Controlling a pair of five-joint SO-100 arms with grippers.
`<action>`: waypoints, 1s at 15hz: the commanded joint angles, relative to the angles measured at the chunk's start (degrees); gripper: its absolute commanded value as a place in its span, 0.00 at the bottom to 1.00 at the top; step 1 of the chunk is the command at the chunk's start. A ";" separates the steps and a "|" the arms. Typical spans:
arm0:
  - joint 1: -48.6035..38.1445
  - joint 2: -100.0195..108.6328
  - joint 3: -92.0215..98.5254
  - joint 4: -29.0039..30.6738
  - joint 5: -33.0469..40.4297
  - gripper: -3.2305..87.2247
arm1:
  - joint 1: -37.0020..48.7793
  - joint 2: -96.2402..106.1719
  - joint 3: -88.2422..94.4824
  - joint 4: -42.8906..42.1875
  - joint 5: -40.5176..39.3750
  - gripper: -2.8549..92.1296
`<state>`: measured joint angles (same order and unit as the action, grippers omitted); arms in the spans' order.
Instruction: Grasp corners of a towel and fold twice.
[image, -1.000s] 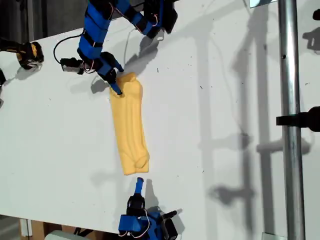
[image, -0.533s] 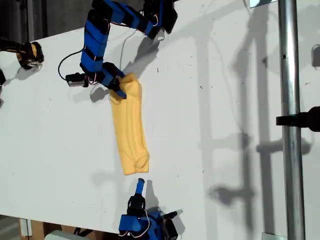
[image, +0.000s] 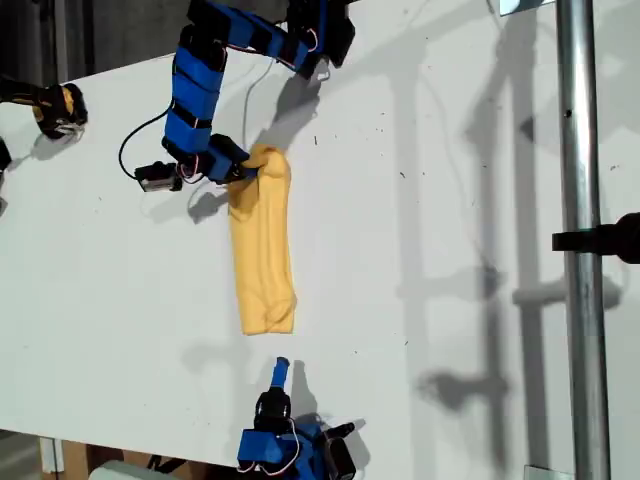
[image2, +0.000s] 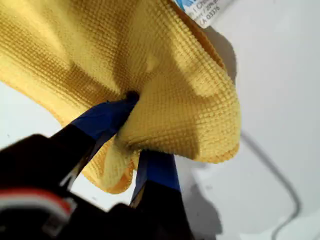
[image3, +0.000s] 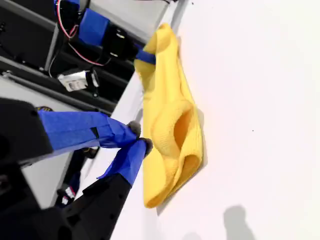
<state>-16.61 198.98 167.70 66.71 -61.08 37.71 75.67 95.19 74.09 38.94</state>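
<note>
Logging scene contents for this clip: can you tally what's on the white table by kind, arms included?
Towel, yellow: 1
Robot arms: 2, my first tool pinching the towel's far end, my second tool just short of its near end, holding nothing
Black-and-yellow object at the exterior view's left edge, too cropped to identify: 1
Total: 4

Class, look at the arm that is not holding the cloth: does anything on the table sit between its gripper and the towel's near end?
Nothing visible does. My second gripper faces the towel across bare white table, jaws closed and empty. My first gripper already pinches the far end.
</note>
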 joint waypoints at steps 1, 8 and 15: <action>-0.97 0.44 -1.14 0.26 -0.35 0.03 | -0.79 11.43 -0.88 8.61 0.44 0.03; -1.14 0.44 -0.97 -0.09 0.79 0.03 | -2.55 30.41 10.37 31.46 14.50 0.03; -0.44 0.44 -1.23 -0.26 0.88 0.03 | -12.48 30.50 -8.96 12.57 11.25 0.03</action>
<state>-16.70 198.98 167.70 66.71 -60.12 25.84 105.56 91.41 90.70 50.98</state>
